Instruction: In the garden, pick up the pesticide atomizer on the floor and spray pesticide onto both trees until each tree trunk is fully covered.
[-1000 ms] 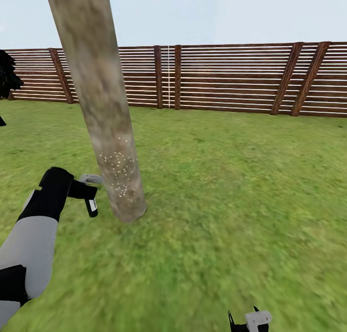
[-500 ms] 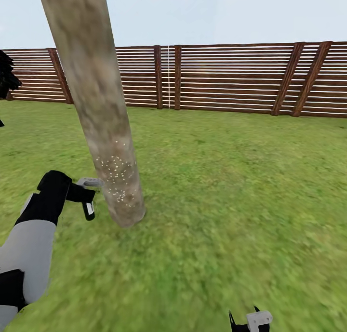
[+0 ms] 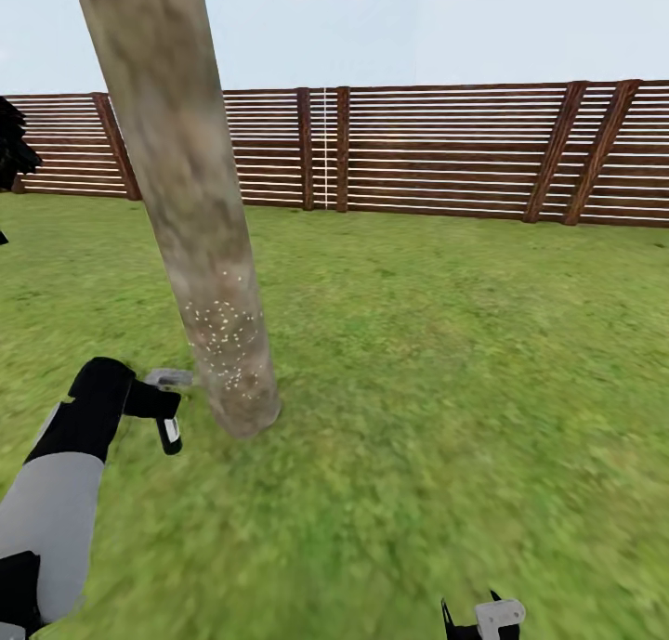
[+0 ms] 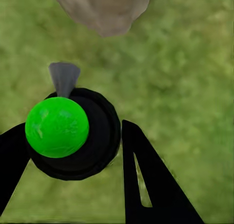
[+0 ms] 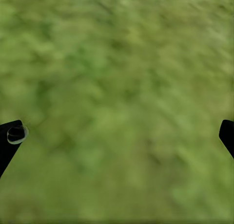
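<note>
My left gripper (image 3: 160, 406) is shut on the pesticide atomizer (image 3: 172, 432), a small black bottle with a grey trigger head and a white label. It hangs low over the grass, just left of the leaning tree trunk (image 3: 190, 203), with its head towards the bark. Whitish-yellow pesticide specks (image 3: 223, 335) dot the trunk's lower part. In the left wrist view the atomizer (image 4: 92, 136) shows a bright green round spot between my black fingers (image 4: 144, 185), and its grey nozzle points at the trunk's base (image 4: 102, 9). My right gripper (image 5: 117, 131) is open over bare grass.
Mottled green lawn (image 3: 446, 361) stretches to a brown slatted wooden fence (image 3: 446, 148) at the back. A dark leafy crown (image 3: 14, 148) pokes in at the left edge. My right gripper (image 3: 483, 617) sits low at the view's lower edge.
My left arm has dropped lower with the atomizer, staying beside the trunk. The view shifted slightly a second ago. The right gripper has not moved.
</note>
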Controlling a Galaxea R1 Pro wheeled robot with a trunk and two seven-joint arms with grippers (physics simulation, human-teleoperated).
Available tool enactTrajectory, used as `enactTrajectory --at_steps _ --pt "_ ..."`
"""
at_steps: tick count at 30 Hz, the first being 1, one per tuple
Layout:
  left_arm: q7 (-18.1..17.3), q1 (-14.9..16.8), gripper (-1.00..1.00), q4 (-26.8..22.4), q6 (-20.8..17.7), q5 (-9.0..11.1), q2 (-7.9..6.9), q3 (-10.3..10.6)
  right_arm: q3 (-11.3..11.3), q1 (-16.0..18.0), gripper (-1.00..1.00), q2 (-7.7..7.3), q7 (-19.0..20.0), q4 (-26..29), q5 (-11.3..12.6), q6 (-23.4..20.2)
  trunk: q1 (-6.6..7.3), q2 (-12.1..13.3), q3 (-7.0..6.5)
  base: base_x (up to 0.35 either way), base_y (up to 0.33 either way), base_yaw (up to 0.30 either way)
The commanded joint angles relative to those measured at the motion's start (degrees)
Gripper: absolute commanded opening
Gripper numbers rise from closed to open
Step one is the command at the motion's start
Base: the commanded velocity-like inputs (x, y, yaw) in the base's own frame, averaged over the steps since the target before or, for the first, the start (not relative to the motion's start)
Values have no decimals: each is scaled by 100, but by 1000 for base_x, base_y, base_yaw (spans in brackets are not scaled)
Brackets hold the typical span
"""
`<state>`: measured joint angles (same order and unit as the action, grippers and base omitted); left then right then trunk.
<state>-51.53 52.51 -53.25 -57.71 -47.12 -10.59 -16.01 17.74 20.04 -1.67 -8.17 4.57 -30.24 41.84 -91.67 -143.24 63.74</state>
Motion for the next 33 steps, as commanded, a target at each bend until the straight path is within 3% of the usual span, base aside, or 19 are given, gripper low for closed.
enactTrajectory --at_steps 1,4,8,10,14,16,17,21,25,27,29,30,33 --pt "-3 -2 -100 -1 -6 50 -80 -78 0 0 100 0 0 0 -2 0 0 0 0 0 0 0" --pt "23 -23 -100 41 24 32 -97 -106 -2 0 100 0 0 0 -5 0 0 0 0 0 0 0" --pt "60 -228 -100 77 32 15 187 -80 -4 0 100 0 0 0 -6 0 0 0 0 0 0 0" --pt "64 -283 -100 78 32 14 305 44 -4 0 100 0 0 0 -8 0 0 0 0 0 0 0" --pt "65 -331 -100 43 35 -5 291 66 -1 0 100 0 0 0 -7 0 0 0 0 0 0 0" --pt "276 -546 -100 62 46 7 320 79 -3 0 100 0 0 0 -7 0 0 0 0 0 0 0" --pt "589 -610 -100 85 78 62 330 50 -5 0 100 1 0 0 -8 0 0 0 0 0 0 0" --pt "865 -663 -100 169 114 403 324 30 -8 0 100 2 0 -7 -8 0 0 0 0 0 0 0" --pt "901 -779 -100 844 150 437 329 39 -8 0 100 8 1 -8 -8 0 0 0 0 143 115 0" --pt "907 -785 -100 923 162 433 321 27 -8 0 100 8 0 -4 -8 0 0 0 0 266 217 0" --pt "908 -786 -100 919 280 432 313 -83 -8 0 100 21 9 -5 -13 0 0 0 0 163 135 0" --pt "908 -786 -100 928 499 432 322 -282 -11 0 100 35 18 -2 -19 0 0 0 0 36 30 0" --pt "926 -787 -100 941 669 448 342 -421 -15 0 100 49 25 -4 -25 0 0 0 0 11 9 0"
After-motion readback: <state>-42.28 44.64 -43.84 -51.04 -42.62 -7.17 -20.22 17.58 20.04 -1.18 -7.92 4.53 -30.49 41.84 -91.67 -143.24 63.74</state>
